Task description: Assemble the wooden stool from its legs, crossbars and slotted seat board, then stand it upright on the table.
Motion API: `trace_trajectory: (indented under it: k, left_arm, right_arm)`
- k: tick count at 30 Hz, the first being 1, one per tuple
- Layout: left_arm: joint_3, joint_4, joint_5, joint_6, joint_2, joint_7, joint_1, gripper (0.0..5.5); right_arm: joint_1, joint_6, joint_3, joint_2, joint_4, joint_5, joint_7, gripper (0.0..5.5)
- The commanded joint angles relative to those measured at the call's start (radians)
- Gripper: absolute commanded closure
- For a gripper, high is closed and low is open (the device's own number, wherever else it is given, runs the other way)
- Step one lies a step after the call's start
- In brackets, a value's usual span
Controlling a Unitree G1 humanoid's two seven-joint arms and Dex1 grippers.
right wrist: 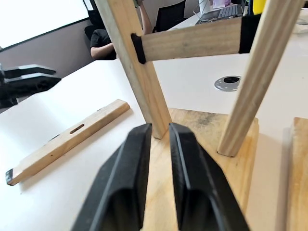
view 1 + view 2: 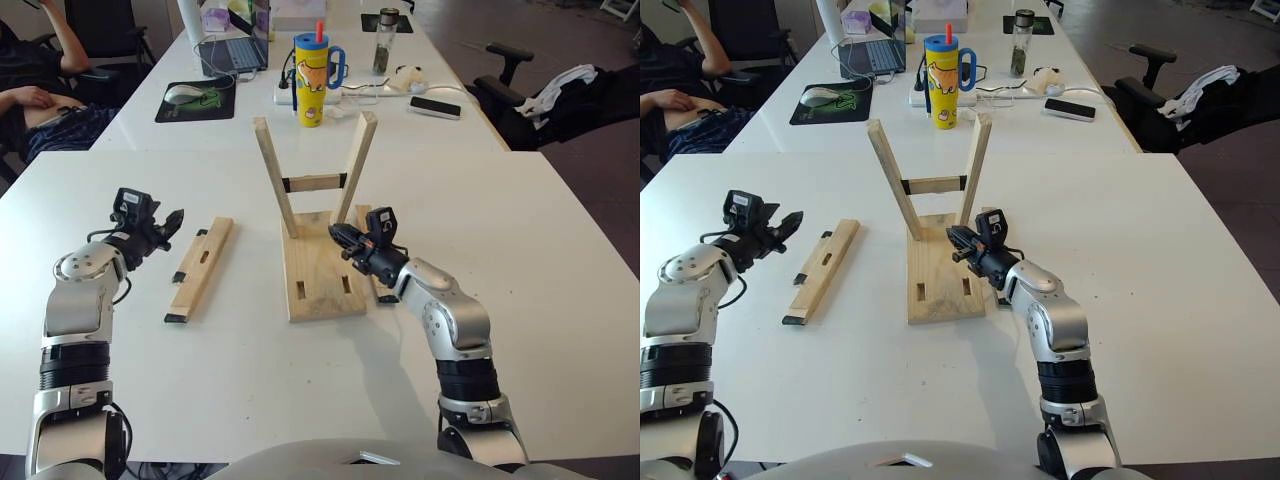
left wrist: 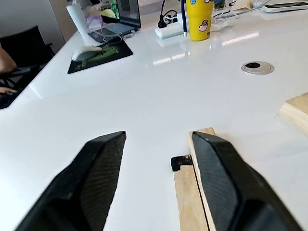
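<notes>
The slotted seat board (image 2: 318, 288) lies flat at the table's middle. Two legs (image 2: 274, 178) joined by a crossbar (image 2: 315, 183) stand up out of its far end. My right gripper (image 2: 337, 235) hovers shut just above the board, at the foot of the right leg (image 1: 250, 82), holding nothing. A loose slotted wooden piece (image 2: 200, 268) lies to the left. My left gripper (image 2: 172, 222) is open above and to the left of that piece. Another wooden strip (image 1: 296, 163) lies along the board's right side, partly hidden by my right arm.
A yellow cup (image 2: 312, 80), a laptop (image 2: 235, 50), a mouse on a dark pad (image 2: 195, 98), a bottle (image 2: 384, 42) and a phone (image 2: 435, 106) stand on the far table. A cable grommet (image 3: 253, 67) sits flush in the tabletop.
</notes>
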Motion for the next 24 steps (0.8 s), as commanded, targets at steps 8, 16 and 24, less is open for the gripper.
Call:
trace_trajectory:
  k: [8,16,24]
  left_arm:
    - [-0.084,0.212,0.065,-0.064,0.076,-0.103,0.007,2.36]
    - [-0.162,0.211,0.098,-0.076,0.104,-0.195,0.025,2.36]
    - [-0.174,0.202,0.092,-0.008,0.093,-0.196,0.009,2.36]
  right_arm:
    - [-0.031,-0.012,0.054,-0.045,0.023,-0.009,-0.005,4.14]
    - [-0.020,-0.019,0.068,-0.043,0.021,0.003,-0.012,4.14]
    - [0.006,-0.049,0.090,-0.050,0.048,-0.010,-0.013,4.14]
